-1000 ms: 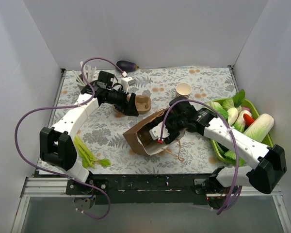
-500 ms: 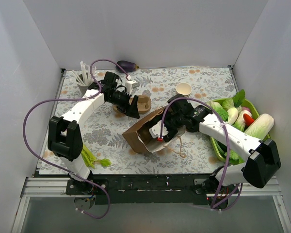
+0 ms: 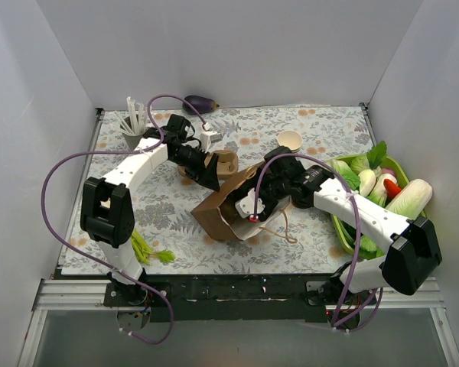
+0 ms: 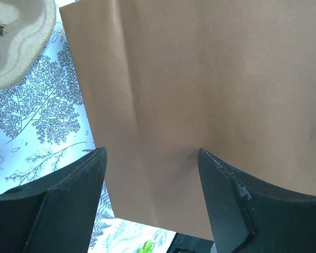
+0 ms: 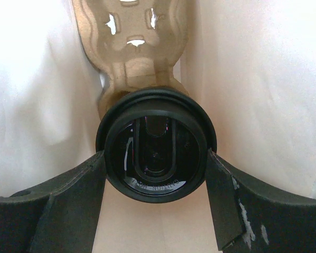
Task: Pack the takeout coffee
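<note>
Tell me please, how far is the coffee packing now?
Nearly done. The right hand is inside the brown paper bag, its fingers either side of the takeout coffee, which sits in a pulp carrier. The left hand is over the bag from outside. Left to do: let go and pull out.

White walls, floral tabletop.

Embossed lettering on the lid, too blurred to read

The right wrist view shows the takeout coffee lid-on, and along the lid's rim at about six o'clock runs a short arc of raised characters, upside down and too soft to make out. Nothing legible appears on the brown paper bag, the floral table cover, or anything else in view.
</note>
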